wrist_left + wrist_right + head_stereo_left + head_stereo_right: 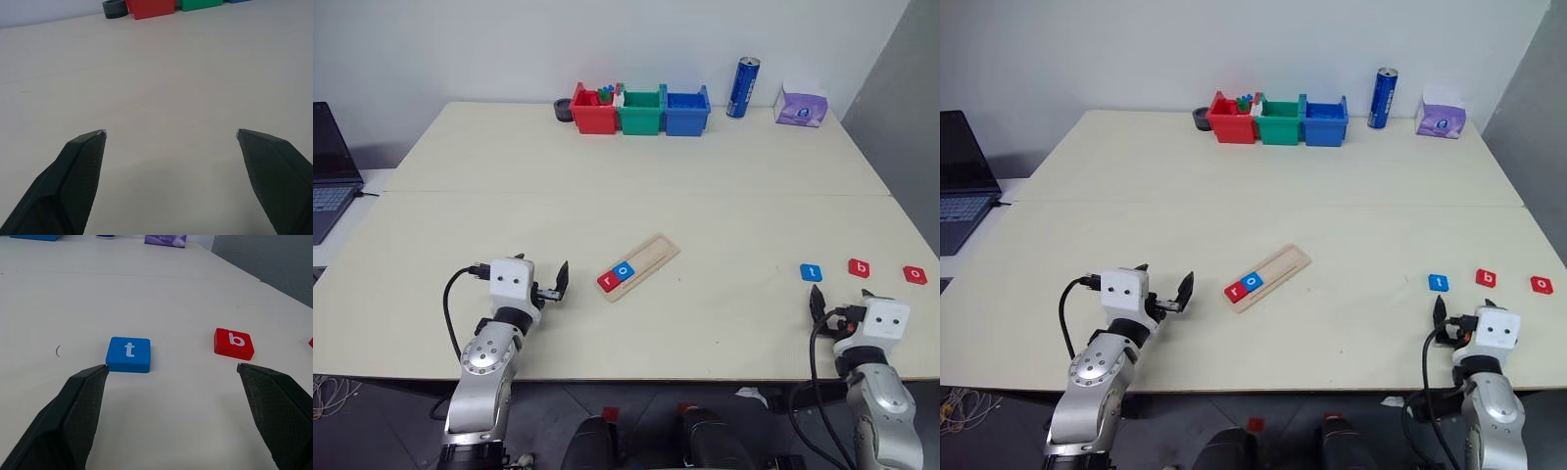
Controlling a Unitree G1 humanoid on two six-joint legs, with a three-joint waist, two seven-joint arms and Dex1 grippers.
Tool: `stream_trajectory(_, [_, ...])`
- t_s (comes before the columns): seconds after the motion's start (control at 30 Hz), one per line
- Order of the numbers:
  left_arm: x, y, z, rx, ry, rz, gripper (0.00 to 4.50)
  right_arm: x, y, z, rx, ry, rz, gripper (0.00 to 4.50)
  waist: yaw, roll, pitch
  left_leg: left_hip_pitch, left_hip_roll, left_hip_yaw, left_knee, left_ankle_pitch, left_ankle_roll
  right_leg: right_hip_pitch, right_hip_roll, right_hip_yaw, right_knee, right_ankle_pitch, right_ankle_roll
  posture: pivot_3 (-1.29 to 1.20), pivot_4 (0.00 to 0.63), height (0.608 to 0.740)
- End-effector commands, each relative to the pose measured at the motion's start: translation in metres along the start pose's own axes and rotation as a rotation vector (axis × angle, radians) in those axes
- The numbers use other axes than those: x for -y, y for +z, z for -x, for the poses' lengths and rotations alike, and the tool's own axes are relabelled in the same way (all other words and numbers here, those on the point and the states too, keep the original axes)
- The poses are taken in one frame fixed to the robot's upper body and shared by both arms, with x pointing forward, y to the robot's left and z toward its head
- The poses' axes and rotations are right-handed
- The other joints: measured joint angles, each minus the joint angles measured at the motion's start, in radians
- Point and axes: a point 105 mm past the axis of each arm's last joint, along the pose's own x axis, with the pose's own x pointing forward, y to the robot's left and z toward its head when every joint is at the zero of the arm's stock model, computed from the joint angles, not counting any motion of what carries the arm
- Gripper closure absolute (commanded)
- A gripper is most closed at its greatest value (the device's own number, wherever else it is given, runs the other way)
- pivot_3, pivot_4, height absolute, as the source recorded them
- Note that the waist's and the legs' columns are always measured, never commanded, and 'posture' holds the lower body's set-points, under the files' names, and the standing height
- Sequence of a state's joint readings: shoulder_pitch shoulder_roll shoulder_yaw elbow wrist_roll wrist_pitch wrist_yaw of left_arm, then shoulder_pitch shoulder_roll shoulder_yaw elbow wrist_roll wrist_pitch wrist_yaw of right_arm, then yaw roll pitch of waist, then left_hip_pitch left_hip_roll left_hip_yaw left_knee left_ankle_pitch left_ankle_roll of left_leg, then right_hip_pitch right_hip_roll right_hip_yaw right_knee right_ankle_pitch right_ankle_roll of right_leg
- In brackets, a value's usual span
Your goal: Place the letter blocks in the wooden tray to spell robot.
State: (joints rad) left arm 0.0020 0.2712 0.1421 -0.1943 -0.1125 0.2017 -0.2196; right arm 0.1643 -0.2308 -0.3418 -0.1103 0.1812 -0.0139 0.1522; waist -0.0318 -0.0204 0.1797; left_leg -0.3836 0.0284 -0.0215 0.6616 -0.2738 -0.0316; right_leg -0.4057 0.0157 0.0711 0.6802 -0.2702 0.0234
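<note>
Both arms reach forward low over the near edge of the table [636, 196], grippers pointing level. The left gripper [548, 283] sits at lower left of the head view, fingers spread wide and empty, above bare tabletop. The right gripper [171, 369] sits at lower right, fingers also spread wide and holding nothing, just short of the blue t block [128, 354] and red b block [234, 343].

Five letter blocks are counted. Two lie in the wooden tray [641, 266] at centre frame: a red r block [608, 281] and a blue o block [624, 269], side by side at its lower-left end. Three lie loose in a row at right: t, b and a red o block [915, 274].

Three plastic bins [640, 111], red, green and blue, stand at upper centre, with one blue can [742, 87] and one purple tissue pack [801, 105] to their right.
</note>
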Motion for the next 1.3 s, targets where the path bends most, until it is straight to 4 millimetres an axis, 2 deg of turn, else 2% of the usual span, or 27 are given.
stream_trajectory(0.03, [0.001,0.014,0.001,0.069,-0.006,-0.016,0.0,0.008,0.01,-0.001,0.049,-0.017,0.005,0.03,0.0,0.0,0.0,0.0,0.0,0.0,0.0,0.0,0.0,0.0,0.0,0.0,0.0,0.0,0.0,0.0,0.15,0.74])
stream_trajectory(0.33, [-0.002,0.013,0.004,0.06,0.013,-0.019,0.0,0.006,0.009,-0.001,0.042,-0.006,0.004,0.03,0.0,0.0,0.0,0.0,0.0,0.0,0.0,0.0,0.0,0.0,0.0,0.0,0.0,0.0,0.0,0.0,0.15,0.74])
stream_trajectory(0.63, [-0.019,0.015,0.003,0.069,0.068,-0.047,0.0,0.005,0.009,0.0,0.044,-0.004,0.003,0.03,0.0,0.0,0.0,0.0,0.0,0.0,0.0,0.0,0.0,0.0,0.0,0.0,0.0,0.0,0.0,0.0,0.15,0.74])
stream_trajectory(0.73, [-0.012,0.028,0.007,0.143,-0.029,0.002,0.0,0.006,0.01,0.0,0.048,-0.01,0.006,0.03,0.0,0.0,0.0,0.0,0.0,0.0,0.0,0.0,0.0,0.0,0.0,0.0,0.0,0.0,0.0,0.0,0.15,0.74])
stream_trajectory(0.83, [-0.017,0.028,0.006,0.141,-0.008,-0.035,0.0,0.006,0.012,0.001,0.055,-0.004,0.009,0.03,0.0,0.0,0.0,0.0,0.0,0.0,0.0,0.0,0.0,0.0,0.0,0.0,0.0,0.0,0.0,0.0,0.15,0.74])
stream_trajectory(0.9, [-0.013,0.028,0.004,0.141,-0.044,-0.024,0.0,0.003,0.013,0.003,0.058,0.022,0.005,0.03,0.0,0.0,0.0,0.0,0.0,0.0,0.0,0.0,0.0,0.0,0.0,0.0,0.0,0.0,0.0,0.0,0.15,0.74])
stream_trajectory(1.0, [-0.002,0.028,0.002,0.134,-0.115,0.005,0.0,-0.009,0.015,0.006,0.064,0.103,-0.001,0.03,0.0,0.0,0.0,0.0,0.0,0.0,0.0,0.0,0.0,0.0,0.0,0.0,0.0,0.0,0.0,0.0,0.15,0.74])
stream_trajectory(1.1, [0.012,0.03,0.002,0.128,-0.215,0.035,0.0,-0.031,0.023,0.01,0.066,0.265,-0.044,0.03,0.0,0.0,0.0,0.0,0.0,0.0,0.0,0.0,0.0,0.0,0.0,0.0,0.0,0.0,0.0,0.0,0.15,0.74])
stream_trajectory(1.3, [0.041,0.029,0.006,0.052,-0.44,0.05,0.0,-0.096,0.053,0.039,-0.003,0.827,-0.055,0.03,-0.001,0.0,0.0,0.0,0.0,0.0,0.0,0.0,0.0,0.0,0.0,0.0,0.0,0.0,0.0,0.0,0.15,0.74])
